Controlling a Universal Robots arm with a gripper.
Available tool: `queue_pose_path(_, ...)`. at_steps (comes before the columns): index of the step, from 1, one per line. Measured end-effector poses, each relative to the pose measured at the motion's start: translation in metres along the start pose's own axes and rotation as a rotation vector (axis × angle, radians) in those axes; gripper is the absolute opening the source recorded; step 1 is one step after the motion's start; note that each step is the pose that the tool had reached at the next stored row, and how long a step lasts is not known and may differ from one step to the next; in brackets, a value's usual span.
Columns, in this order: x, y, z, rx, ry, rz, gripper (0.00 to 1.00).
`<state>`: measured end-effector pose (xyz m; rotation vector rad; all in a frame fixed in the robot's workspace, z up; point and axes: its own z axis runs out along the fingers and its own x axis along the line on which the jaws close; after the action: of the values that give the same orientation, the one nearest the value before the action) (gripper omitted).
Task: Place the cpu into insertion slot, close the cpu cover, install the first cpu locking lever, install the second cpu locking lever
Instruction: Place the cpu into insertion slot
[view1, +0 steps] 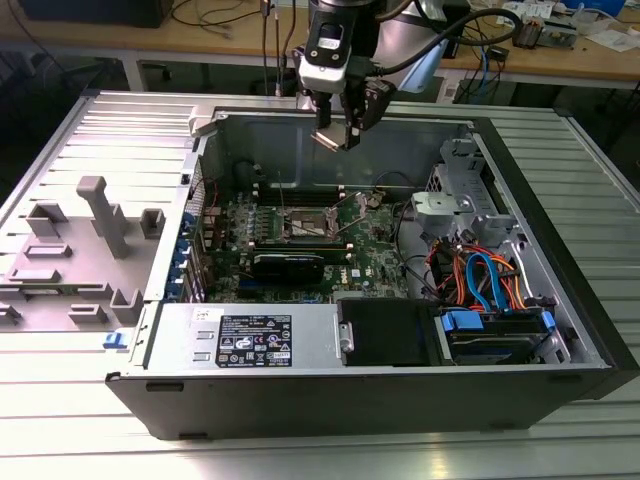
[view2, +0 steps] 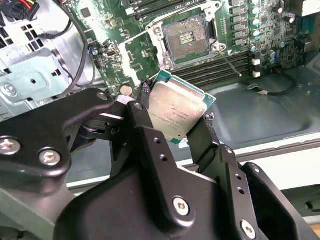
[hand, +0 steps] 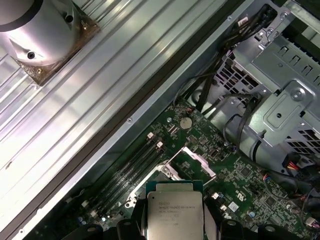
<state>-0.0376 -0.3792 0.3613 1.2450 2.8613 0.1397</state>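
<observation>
Open computer case (view1: 300, 345) with the green circuit board (view1: 378, 250) on its floor. The gripper (view1: 338, 136) hangs high above the board, near the case's far wall. It is clamped on the cpu (view2: 172, 115), with fingers (view2: 145, 95) pinching two opposite edges and the grey top facing the wrist cameras. The insertion slot (view2: 186, 36) lies uncovered, well below the held chip. In the exterior view it sits beneath the gripper, slightly toward the exterior view's left.
</observation>
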Motion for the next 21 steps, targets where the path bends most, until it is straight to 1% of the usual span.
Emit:
queue_pose_path(9,0.0,0.0,0.0,-0.0001,-0.0008,0.008,0.55)
queue_pose_path(10,0.0,0.0,0.0001,-0.0003,-0.0014,0.015,0.55)
queue_pose_path(13,0.0,0.0,0.0007,-0.0011,-0.0065,0.071,0.55)
queue_pose_path(17,0.0001,0.0,0.0012,-0.0018,-0.0096,0.105,0.55)
queue_pose_path(21,0.0001,0.0,0.0012,-0.0019,-0.0102,0.111,0.55)
